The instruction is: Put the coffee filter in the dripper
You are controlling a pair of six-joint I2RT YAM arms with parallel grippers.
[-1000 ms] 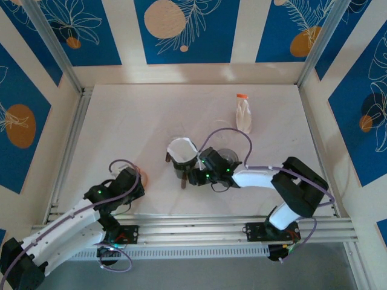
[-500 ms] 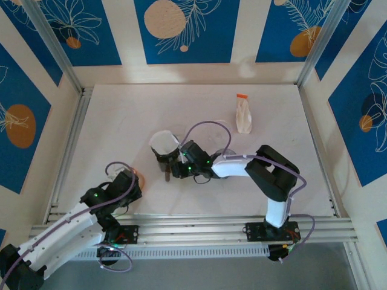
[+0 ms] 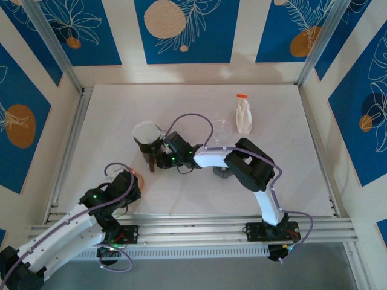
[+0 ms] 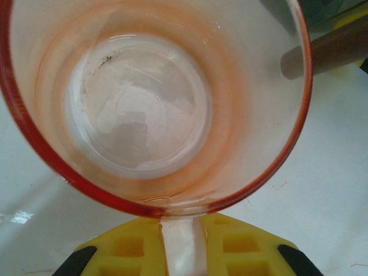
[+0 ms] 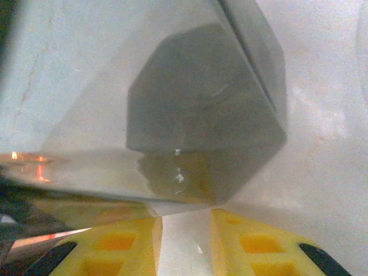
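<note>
1. White desk (image 3: 121, 115) forms the floor of a booth. The walls (image 3: 187, 30) carry blue panels with orange discs and white leaf outlines. Aluminium posts (image 3: 54, 45) rise at the back corners, and slotted rails (image 3: 199, 229) run along the near edge.
2. At the back right sits a pale bottle (image 3: 243, 116) with an orange cap. A clear glass vessel (image 3: 222, 128) sits near it, the two apart.
3. From above, the right arm (image 3: 254, 172) reaches left across the middle of the desk. At its tip the coffee filter (image 3: 145, 130) shows as a white open mouth over the dark dripper (image 3: 149, 147), whose brown handle (image 3: 150, 163) points toward the near edge. How deep the filter sits cannot be told.
4. The right wrist camera adds a close look. The right jaws are part open, low beside the dripper, with yellow fingers (image 5: 146, 233) on either side and a grey shadow inside the cone.
5. The left arm (image 3: 66, 226) lies low at the near left, with an orange cup (image 3: 138, 177) at its tip.
6. The left wrist camera looks down into that transparent, red-rimmed cup. The left jaws pinch its wall, and the brown handle crosses the top right corner, just beside the rim.
</note>
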